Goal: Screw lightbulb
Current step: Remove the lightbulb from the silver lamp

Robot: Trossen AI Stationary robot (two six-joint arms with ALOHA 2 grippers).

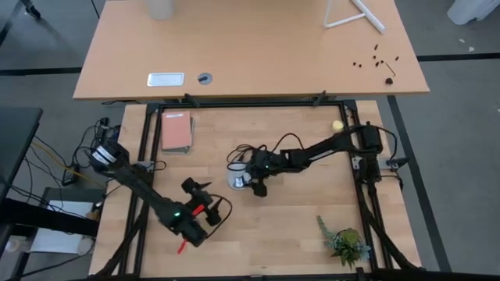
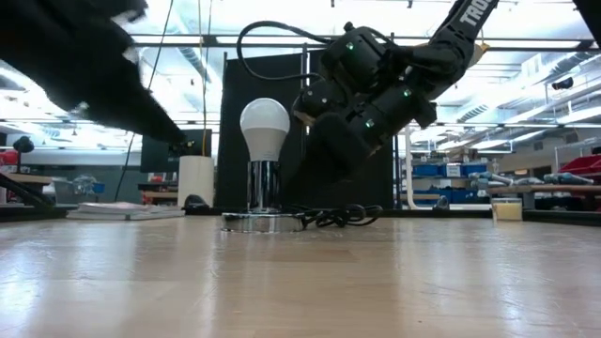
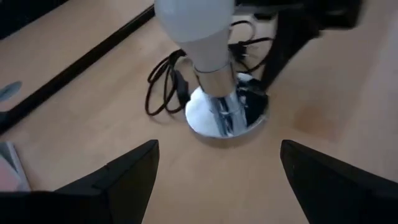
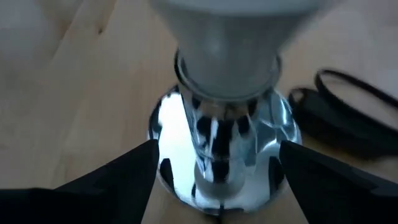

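Standing upright: lightbulb [image 2: 265, 127] seated in socket [image 2: 264, 197].

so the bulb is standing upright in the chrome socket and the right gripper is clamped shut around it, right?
Not quite. The lightbulb does stand upright in the chrome socket, but the right gripper is open, not clamped on it. The right wrist view shows its fingers spread well apart, clear of the socket.

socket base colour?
Shiny chrome silver socket base, mirror-like; right wrist view shows it best.

both arms' fingers [image 3: 134, 174] spread wide.
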